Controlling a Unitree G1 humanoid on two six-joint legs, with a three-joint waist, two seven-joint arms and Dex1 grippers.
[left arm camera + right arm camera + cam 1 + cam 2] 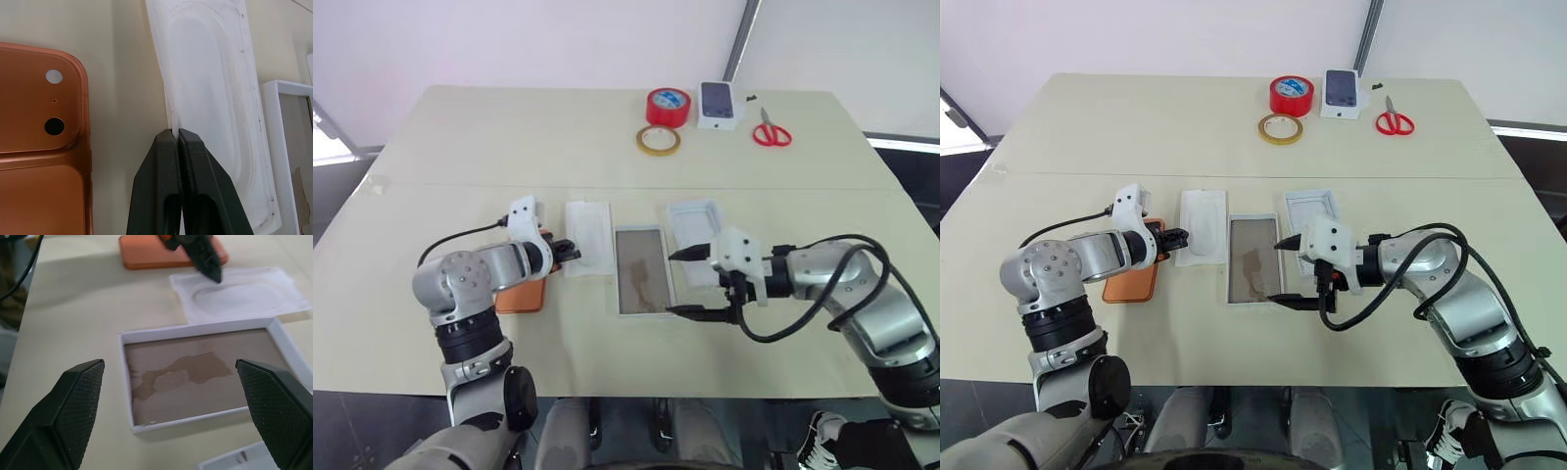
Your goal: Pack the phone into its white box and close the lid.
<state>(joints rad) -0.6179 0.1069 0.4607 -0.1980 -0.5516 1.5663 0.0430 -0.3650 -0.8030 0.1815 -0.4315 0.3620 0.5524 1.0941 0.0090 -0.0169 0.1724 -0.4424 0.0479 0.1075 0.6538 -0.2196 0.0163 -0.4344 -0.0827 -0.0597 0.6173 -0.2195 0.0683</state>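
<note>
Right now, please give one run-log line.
left gripper: shut on card edge | right gripper: open over box | phone: on table

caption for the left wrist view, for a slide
Left gripper pinched shut on the edge of the white card, with the orange phone lying beside it.

Bright, even light; soft shadows, wrist views slightly blurred up close.

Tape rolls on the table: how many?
2. The red tape roll stands at the far edge, beside the small white carton. The thin yellow tape roll lies flat just in front of it. No others seen.
</note>
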